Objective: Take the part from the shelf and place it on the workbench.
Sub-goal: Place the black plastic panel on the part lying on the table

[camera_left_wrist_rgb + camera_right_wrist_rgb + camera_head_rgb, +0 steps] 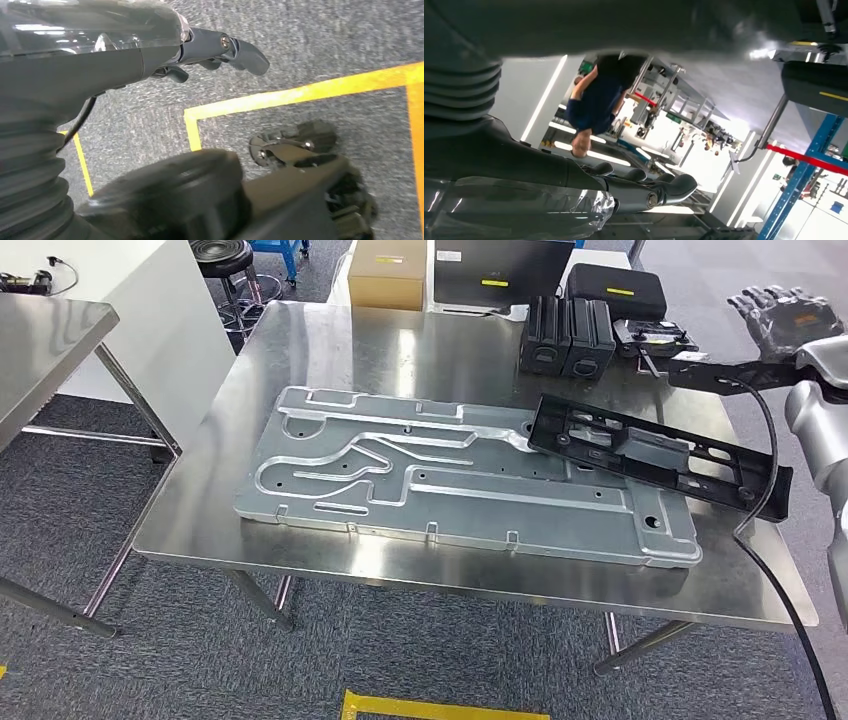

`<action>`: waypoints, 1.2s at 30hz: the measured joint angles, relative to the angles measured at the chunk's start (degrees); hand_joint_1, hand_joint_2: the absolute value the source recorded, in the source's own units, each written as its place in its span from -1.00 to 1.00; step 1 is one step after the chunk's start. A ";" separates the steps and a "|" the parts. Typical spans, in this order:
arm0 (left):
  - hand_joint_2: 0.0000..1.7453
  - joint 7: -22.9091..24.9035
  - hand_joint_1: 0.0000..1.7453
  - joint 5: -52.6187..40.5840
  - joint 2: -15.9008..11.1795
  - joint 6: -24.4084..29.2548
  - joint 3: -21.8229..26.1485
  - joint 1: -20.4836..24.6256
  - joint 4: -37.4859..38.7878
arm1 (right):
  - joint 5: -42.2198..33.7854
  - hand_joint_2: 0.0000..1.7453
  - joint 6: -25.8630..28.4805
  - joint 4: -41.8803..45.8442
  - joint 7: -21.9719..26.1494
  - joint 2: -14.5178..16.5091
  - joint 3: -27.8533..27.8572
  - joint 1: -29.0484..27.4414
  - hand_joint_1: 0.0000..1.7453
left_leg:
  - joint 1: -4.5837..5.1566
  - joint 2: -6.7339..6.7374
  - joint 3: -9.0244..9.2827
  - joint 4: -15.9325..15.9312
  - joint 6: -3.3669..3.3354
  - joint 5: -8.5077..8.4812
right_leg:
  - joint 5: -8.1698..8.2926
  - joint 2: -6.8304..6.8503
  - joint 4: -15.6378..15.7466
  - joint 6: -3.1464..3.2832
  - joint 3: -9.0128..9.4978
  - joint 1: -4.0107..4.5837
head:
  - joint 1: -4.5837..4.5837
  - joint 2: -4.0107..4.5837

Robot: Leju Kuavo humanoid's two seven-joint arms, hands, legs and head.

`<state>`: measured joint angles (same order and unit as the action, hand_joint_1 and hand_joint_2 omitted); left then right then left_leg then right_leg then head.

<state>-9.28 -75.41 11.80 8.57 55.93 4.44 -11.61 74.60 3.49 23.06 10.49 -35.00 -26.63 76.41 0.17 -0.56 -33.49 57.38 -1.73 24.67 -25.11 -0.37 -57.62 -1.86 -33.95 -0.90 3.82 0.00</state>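
Observation:
A long black plastic part [655, 452] lies on the steel workbench [400, 350], its left end resting on the right end of a big ribbed aluminium plate [440, 480]. My right hand [785, 320] hangs raised above the bench's far right corner, apart from the part, fingers spread and holding nothing. The right wrist view has its dark fingers [649, 192] stretched out in the air. My left hand [220, 50] hangs low over grey carpet, fingers loosely extended and holding nothing.
Two black boxes [565, 335], a black case [615, 290] and a cardboard box [388, 275] crowd the bench's far edge. A black cable [770, 490] trails down from my right arm. A second table [50, 330] stands at left. A person [596, 100] stands beyond. Yellow tape [300, 92] marks the floor.

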 joint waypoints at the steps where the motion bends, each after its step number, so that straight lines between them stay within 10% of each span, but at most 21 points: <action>1: -1.00 -0.13 -1.00 0.15 -0.01 0.06 0.01 -0.09 0.00 | -0.94 -1.00 0.13 -0.05 0.40 -0.57 0.35 -0.27 -1.00 | -0.12 0.00 0.22 -0.43 -0.34 -0.18 | -0.74 0.03 -1.00 -0.28 -0.41 -0.07 | 0.00 0.00; 6: -1.00 -0.67 -1.00 0.49 -0.03 0.89 0.06 -0.19 0.00 | -4.65 -1.00 1.18 0.16 2.70 -2.53 1.73 -2.13 -1.00 | -0.20 0.15 0.60 -0.84 -0.93 -0.21 | -6.92 0.11 -16.23 -1.35 -8.35 -0.40 | 0.00 0.00; 11: -1.00 0.78 -1.00 1.66 -0.07 2.43 0.85 -0.17 0.00 | -12.59 -1.00 4.51 8.04 3.30 -7.72 4.83 -7.67 -1.00 | -0.02 -0.34 0.96 0.26 -0.33 0.92 | 0.87 0.59 -1.89 -1.10 -1.68 -0.37 | 0.00 0.00; 15: -1.00 2.32 -1.00 2.16 -0.14 3.03 1.69 -0.49 0.00 | -18.82 -1.00 6.35 22.61 0.46 -13.90 11.85 -20.37 -1.00 | -0.10 -0.91 0.85 0.78 0.61 1.40 | 1.08 0.97 0.02 0.17 -0.65 0.03 | 0.00 0.00; 21: -1.00 2.86 -1.00 2.19 -0.15 3.00 2.54 -0.53 0.00 | -17.25 -1.00 2.71 46.39 -1.14 -18.36 29.13 -41.27 -1.00 | -0.30 0.09 -4.62 16.55 1.86 11.12 | 1.55 1.36 0.16 1.50 -1.39 -0.32 | 0.00 0.00; 23: -1.00 2.85 -1.00 2.19 -0.16 2.97 2.71 -0.51 0.00 | -17.07 -1.00 2.15 50.94 -1.15 -19.19 32.93 -44.73 -1.00 | -0.30 0.15 -2.92 14.94 1.63 9.78 | 1.83 1.27 0.01 1.43 -1.76 -0.31 | 0.00 0.00; 27: -1.00 2.36 -1.00 1.93 -0.20 2.90 2.76 -0.13 0.00 | -17.97 -1.00 2.64 58.49 -0.16 -21.54 40.01 -53.60 -1.00 | 0.11 0.01 5.20 0.67 0.57 4.90 | 2.59 1.23 -0.10 0.53 -2.06 -0.05 | 0.00 0.00; 31: -1.00 1.49 -1.00 1.91 -0.19 2.92 2.79 -0.25 0.01 | -18.55 -1.00 2.48 69.90 2.66 -20.95 54.48 -69.10 -1.00 | 0.15 -0.41 4.79 -0.75 -0.45 3.33 | 2.71 1.56 -0.19 -0.91 -2.31 -0.40 | -0.01 0.00; 36: -1.00 1.19 -1.00 1.98 -0.15 3.03 2.83 -0.10 0.02 | -17.96 -1.00 2.89 77.20 3.11 -18.31 64.86 -78.62 -1.00 | 0.33 0.36 1.82 -1.13 -1.41 0.52 | -8.11 0.64 -14.38 -1.87 -6.61 -0.73 | -0.01 0.00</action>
<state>-8.10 -73.43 11.65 11.61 58.75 4.33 -11.58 56.64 6.38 100.27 13.59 -53.31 38.23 -2.22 0.50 -0.20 -31.67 56.25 -3.14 25.19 -33.23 0.27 -71.99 -3.73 -40.56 -1.63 3.81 0.00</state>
